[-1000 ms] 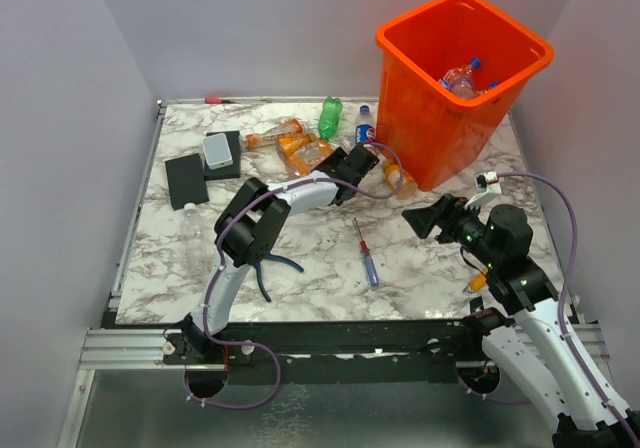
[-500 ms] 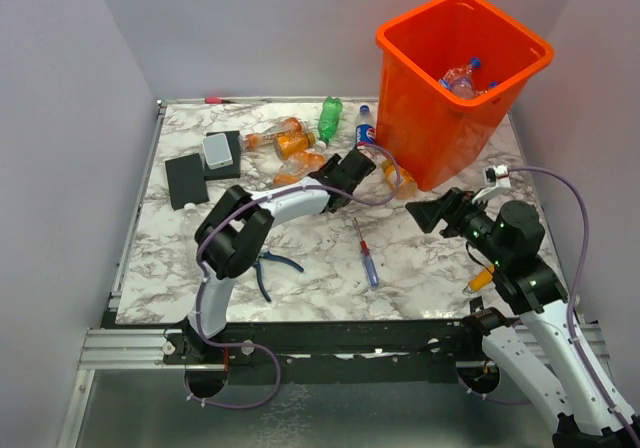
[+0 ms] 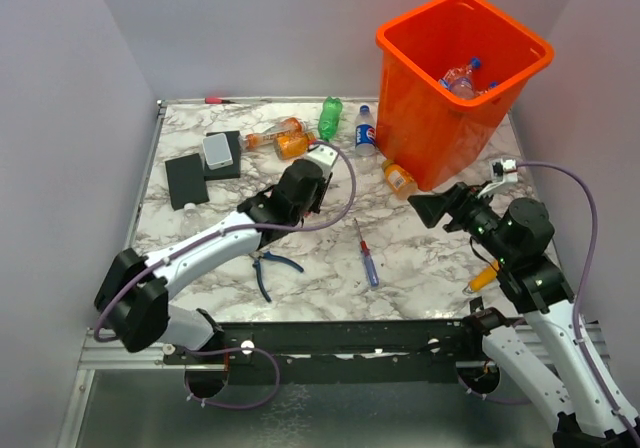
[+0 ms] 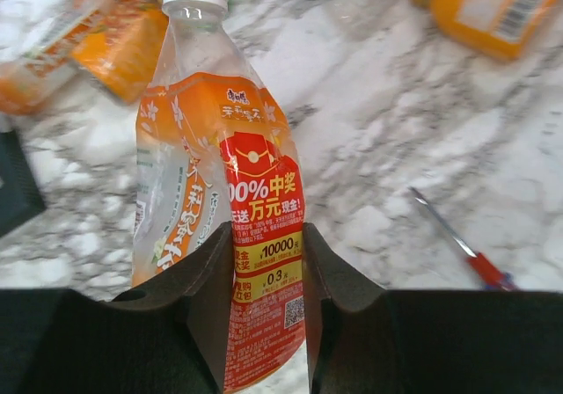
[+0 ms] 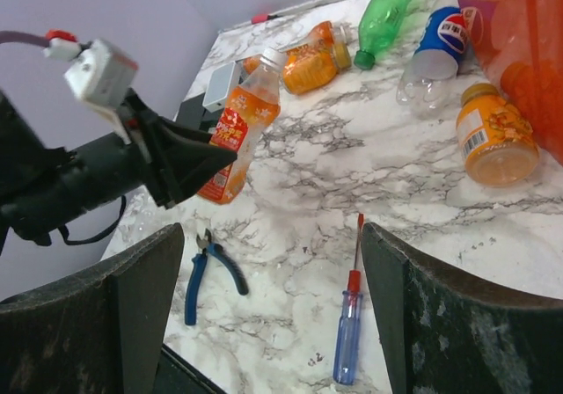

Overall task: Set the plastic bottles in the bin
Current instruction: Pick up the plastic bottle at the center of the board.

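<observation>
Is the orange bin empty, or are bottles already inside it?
Not empty. In the top view a clear bottle with a blue cap lies inside the bin.

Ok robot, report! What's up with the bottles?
Left gripper shut on orange bottle. Right gripper open, empty. Pepsi bottle lying by bin.

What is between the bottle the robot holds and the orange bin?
Only low things: a blue-labelled bottle and a small orange bottle lie on the table before the bin. The held bottle in the left gripper should pass above them.
</observation>
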You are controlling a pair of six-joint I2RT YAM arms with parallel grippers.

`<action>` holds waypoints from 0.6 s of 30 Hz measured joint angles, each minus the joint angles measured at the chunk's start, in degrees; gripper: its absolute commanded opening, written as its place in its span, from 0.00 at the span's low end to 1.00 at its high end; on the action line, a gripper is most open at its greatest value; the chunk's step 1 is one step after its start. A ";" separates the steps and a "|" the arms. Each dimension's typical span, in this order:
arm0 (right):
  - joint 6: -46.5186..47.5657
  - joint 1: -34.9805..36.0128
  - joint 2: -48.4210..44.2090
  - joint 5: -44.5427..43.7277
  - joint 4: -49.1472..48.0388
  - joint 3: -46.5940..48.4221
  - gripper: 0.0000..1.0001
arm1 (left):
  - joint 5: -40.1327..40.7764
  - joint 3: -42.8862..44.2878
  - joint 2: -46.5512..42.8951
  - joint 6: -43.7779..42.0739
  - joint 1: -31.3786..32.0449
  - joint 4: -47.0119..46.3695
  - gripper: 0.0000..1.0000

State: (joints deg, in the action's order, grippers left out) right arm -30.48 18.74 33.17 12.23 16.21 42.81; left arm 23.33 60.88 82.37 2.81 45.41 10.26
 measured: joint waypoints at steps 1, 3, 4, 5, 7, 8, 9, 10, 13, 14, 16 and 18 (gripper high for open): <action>-0.44 0.00 0.20 0.57 -0.55 -0.50 0.85 | -2.08 -1.95 -1.99 1.40 -0.02 -1.05 0.00; -1.29 0.00 0.74 1.92 -1.77 -1.90 0.85 | -7.48 -7.10 -6.80 5.25 0.00 -4.42 0.00; -1.81 0.00 1.14 2.62 -2.27 -2.58 0.85 | -9.88 -9.79 -9.16 7.10 0.00 -6.64 0.00; -2.45 0.00 1.70 3.61 -3.10 -3.50 0.85 | -12.55 -12.33 -11.26 9.16 0.00 -8.76 0.00; -3.65 0.00 2.73 5.42 -4.63 -5.66 0.85 | -16.96 -17.42 -15.10 13.07 -0.02 -13.81 0.00; -4.26 0.00 3.17 6.14 -5.27 -6.75 0.85 | -19.56 -20.41 -17.33 15.41 -0.02 -17.11 0.00; -4.83 0.00 3.58 6.75 -5.90 -7.89 0.85 | -21.24 -22.38 -18.73 16.96 0.00 -19.45 0.00; -5.40 0.00 3.72 7.30 -6.43 -8.98 0.85 | -23.23 -24.92 -20.46 18.75 0.00 -22.21 0.00; -7.02 0.00 3.96 9.31 -8.24 -11.34 0.85 | -26.95 -29.51 -23.47 22.43 0.00 -28.00 0.00; -7.58 0.00 4.17 10.14 -9.35 -11.80 0.85 | -28.06 -31.32 -24.74 23.76 0.00 -30.51 0.00; -8.76 0.00 4.74 11.78 -11.98 -12.66 0.85 | -29.73 -33.90 -26.45 25.81 0.00 -33.92 0.00; -10.08 0.00 5.16 13.31 -14.62 -13.57 0.85 | -31.04 -36.37 -28.17 28.04 0.00 -37.44 0.00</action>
State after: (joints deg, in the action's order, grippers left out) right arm -40.56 18.74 38.33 25.54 1.58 29.23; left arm -7.70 24.51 54.19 30.85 45.41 -27.18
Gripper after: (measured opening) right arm 0.851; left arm 0.323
